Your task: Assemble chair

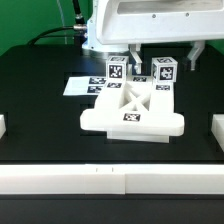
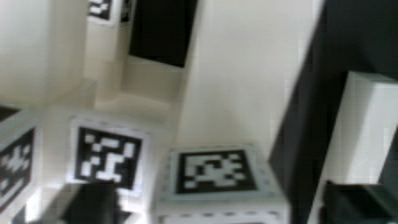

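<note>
1. Looking across the exterior view from left to right, you have a low white rail point(image 1: 3, 126) at the left edge, the marker board point(image 1: 78, 86) at centre left, the chair point(image 1: 133, 110) in the middle of the black table point(image 1: 40, 120), and a second rail point(image 1: 217, 130) at the right edge.
2. Judge the build as partly done: the X-braced frame point(image 1: 134, 98) sits on the wide slab point(image 1: 130, 122), and the two join into one blocky piece.
3. Count two tagged cubes: the left cube point(image 1: 117, 70) and the right cube point(image 1: 163, 71) stand upright at the back of the frame, the left one to the left of the gripper, the right one under it.
4. Note that you cannot tell from these pictures whether the cubes are seated in the frame or only standing behind it.
5. Expect work to remain; no further loose chair parts show on the table, so what is left cannot be counted.
6. See the gripper point(image 1: 135, 50) hanging at upper right, just above the right cube; its fingers are spread.
7. Turn to the wrist view: two tagged faces show low in the frame, one at point(image 2: 109, 155) and one at point(image 2: 215, 172), with white chair walls above them.
</note>
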